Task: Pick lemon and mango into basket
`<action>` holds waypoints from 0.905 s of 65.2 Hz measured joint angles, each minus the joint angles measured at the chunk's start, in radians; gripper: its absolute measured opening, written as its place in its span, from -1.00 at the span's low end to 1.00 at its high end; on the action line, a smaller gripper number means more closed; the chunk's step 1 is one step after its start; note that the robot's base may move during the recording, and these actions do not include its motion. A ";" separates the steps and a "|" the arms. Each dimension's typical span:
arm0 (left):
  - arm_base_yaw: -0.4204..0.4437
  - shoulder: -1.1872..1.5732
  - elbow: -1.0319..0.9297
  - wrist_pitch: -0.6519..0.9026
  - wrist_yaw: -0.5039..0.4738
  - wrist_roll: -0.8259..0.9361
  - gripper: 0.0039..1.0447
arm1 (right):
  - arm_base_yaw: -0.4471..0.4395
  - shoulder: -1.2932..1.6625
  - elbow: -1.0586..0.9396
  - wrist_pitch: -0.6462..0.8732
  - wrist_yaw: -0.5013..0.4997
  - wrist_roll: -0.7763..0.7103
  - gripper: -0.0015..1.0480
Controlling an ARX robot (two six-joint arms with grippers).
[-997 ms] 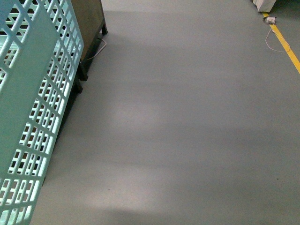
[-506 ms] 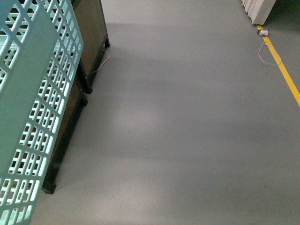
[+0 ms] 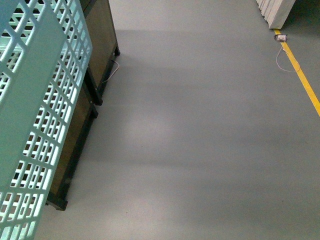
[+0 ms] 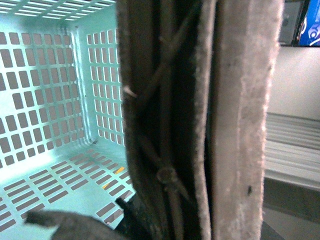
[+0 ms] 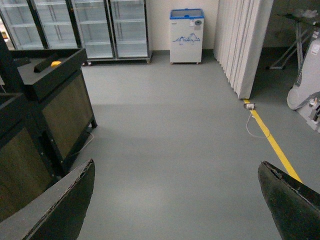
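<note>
The light teal slotted plastic basket (image 3: 35, 125) is hanging tilted and needing levelling. The right gripper (image 5: 176, 172) is gaping empty. The left fingers (image 4: 50, 222) are gripping the basket.

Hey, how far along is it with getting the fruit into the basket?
Nothing looks done: the basket shows no fruit on the floor part seen from the left wrist. The right gripper is open and empty. No lemon or mango clearly shows, so both picks remain.
</note>
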 joint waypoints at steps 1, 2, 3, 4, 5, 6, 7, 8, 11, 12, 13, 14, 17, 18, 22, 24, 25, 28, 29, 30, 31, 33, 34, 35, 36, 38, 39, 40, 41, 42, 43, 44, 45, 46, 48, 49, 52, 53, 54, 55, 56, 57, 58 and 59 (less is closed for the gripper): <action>-0.001 0.000 0.000 0.000 0.002 0.000 -0.73 | 0.000 0.000 0.000 0.000 0.000 0.000 0.83; -0.002 0.000 0.000 0.000 0.007 0.000 -0.73 | 0.000 0.000 0.000 0.000 0.000 0.000 0.83; -0.002 0.000 0.000 0.000 0.010 -0.001 -0.73 | 0.000 0.000 0.000 0.000 0.000 0.000 0.83; -0.002 0.000 0.000 0.000 0.012 -0.004 -0.73 | 0.000 0.000 0.000 0.000 0.000 0.000 0.83; -0.002 0.000 0.000 0.000 0.013 -0.006 -0.73 | 0.000 0.000 0.000 0.000 0.000 0.000 0.83; -0.002 0.001 0.000 0.000 0.013 -0.008 -0.73 | 0.000 0.000 0.000 0.000 0.000 0.000 0.83; -0.002 0.002 0.000 0.000 0.013 -0.014 -0.73 | 0.000 0.000 0.000 0.000 -0.001 0.000 0.83; -0.002 0.002 0.000 0.000 0.012 -0.015 -0.73 | 0.000 0.000 0.000 0.000 -0.001 0.000 0.83; -0.002 0.002 0.000 0.000 0.002 -0.015 -0.73 | 0.000 0.000 0.000 0.000 -0.001 0.000 0.83; -0.002 0.002 0.000 0.000 0.000 -0.014 -0.73 | 0.000 0.000 0.000 0.000 -0.001 0.000 0.83; -0.002 0.003 0.000 0.000 -0.002 -0.014 -0.73 | 0.000 0.000 0.000 0.000 -0.002 0.000 0.83; -0.002 0.003 0.000 0.000 -0.006 -0.013 -0.73 | 0.000 0.000 0.000 0.000 -0.002 0.000 0.83; -0.002 0.002 0.000 0.000 -0.011 -0.009 -0.73 | 0.000 -0.001 0.000 0.000 -0.001 0.000 0.83; -0.002 0.000 0.000 0.000 -0.011 -0.007 -0.73 | 0.000 -0.001 0.000 0.000 -0.001 0.000 0.83; -0.001 0.000 0.000 0.000 -0.011 -0.007 -0.73 | 0.000 0.000 0.000 0.000 -0.001 0.000 0.83; -0.001 0.002 0.000 0.000 -0.010 -0.007 -0.73 | 0.000 0.000 0.000 0.000 -0.001 0.000 0.83; -0.001 0.002 0.000 -0.001 -0.010 -0.007 -0.73 | 0.000 0.000 0.000 0.000 0.000 0.000 0.83; -0.001 0.003 0.000 -0.001 -0.005 -0.007 -0.73 | 0.000 0.000 0.000 0.000 -0.005 0.000 0.83; -0.001 0.003 0.000 -0.001 -0.003 -0.007 -0.73 | 0.000 0.000 0.000 0.000 -0.004 0.000 0.83; -0.001 0.003 0.000 -0.001 -0.004 -0.007 -0.73 | 0.000 0.000 0.000 0.000 -0.004 0.000 0.83; -0.001 0.003 0.000 -0.001 -0.004 -0.007 -0.73 | 0.000 0.000 0.000 0.000 -0.005 0.000 0.83; -0.001 0.003 0.000 -0.001 -0.005 -0.008 -0.73 | 0.000 -0.001 0.000 0.000 -0.003 0.000 0.83; -0.001 0.003 0.000 -0.001 -0.006 -0.008 -0.73 | 0.000 -0.001 0.000 0.001 -0.004 0.000 0.83; -0.001 0.003 0.000 -0.001 -0.007 -0.008 -0.73 | 0.000 -0.001 0.000 0.000 -0.005 0.000 0.83; -0.001 0.002 0.000 -0.001 -0.007 -0.006 -0.73 | 0.000 -0.001 0.000 0.000 -0.004 0.000 0.83; -0.001 0.003 0.001 -0.001 -0.008 -0.005 -0.73 | 0.000 0.000 0.000 0.000 -0.003 0.000 0.83; -0.001 0.003 0.000 -0.001 -0.008 -0.005 -0.73 | 0.000 0.000 0.000 0.000 -0.003 0.000 0.83; -0.001 0.003 0.000 -0.001 -0.008 -0.005 -0.73 | 0.000 0.000 0.000 0.001 -0.003 0.000 0.83; -0.001 0.003 0.001 -0.001 -0.008 -0.005 -0.73 | 0.000 -0.001 0.000 0.001 -0.004 0.000 0.83; -0.001 0.003 0.000 -0.001 -0.008 -0.005 -0.73 | 0.000 -0.002 0.000 0.000 -0.004 0.000 0.83; -0.001 0.003 0.000 -0.001 -0.008 -0.005 -0.73 | 0.000 -0.001 0.000 0.000 -0.002 0.000 0.83; -0.001 0.003 0.001 0.000 -0.007 -0.006 -0.73 | 0.000 -0.001 0.000 0.000 -0.002 0.000 0.83; -0.001 0.003 0.000 0.000 -0.007 -0.006 -0.73 | 0.000 0.000 0.000 0.000 -0.005 0.000 0.83; -0.001 0.003 0.000 -0.001 -0.007 -0.006 -0.73 | 0.000 0.000 0.000 0.000 -0.004 0.000 0.83; -0.001 0.003 0.001 0.000 -0.006 -0.006 -0.73 | 0.000 -0.001 0.000 0.000 -0.004 0.000 0.83; -0.001 0.003 0.001 0.000 -0.006 -0.006 -0.73 | 0.000 -0.001 0.000 0.000 -0.004 0.000 0.83; -0.001 0.003 0.001 -0.001 -0.006 -0.006 -0.73 | 0.000 0.000 0.000 0.000 -0.005 0.000 0.83; -0.001 0.003 0.000 -0.001 -0.008 -0.006 -0.73 | 0.000 0.000 0.000 0.000 -0.004 0.000 0.83; -0.001 0.003 0.000 -0.001 -0.008 -0.006 -0.73 | 0.000 0.000 0.000 0.000 -0.004 0.000 0.83; -0.001 0.003 0.001 0.000 -0.008 -0.006 -0.73 | 0.000 0.000 0.000 0.000 -0.004 0.000 0.83; -0.001 0.003 0.001 0.000 -0.008 -0.005 -0.73 | 0.000 0.000 0.000 0.000 -0.004 0.000 0.83; -0.001 0.003 0.001 0.000 -0.008 -0.005 -0.73 | 0.000 0.000 0.000 0.000 -0.004 0.000 0.83; 0.000 0.003 0.001 -0.001 -0.008 -0.003 -0.73 | 0.000 0.000 0.000 0.000 -0.004 0.000 0.83; 0.000 0.003 0.001 -0.001 -0.008 -0.003 -0.73 | 0.000 0.000 0.000 0.000 -0.004 0.000 0.83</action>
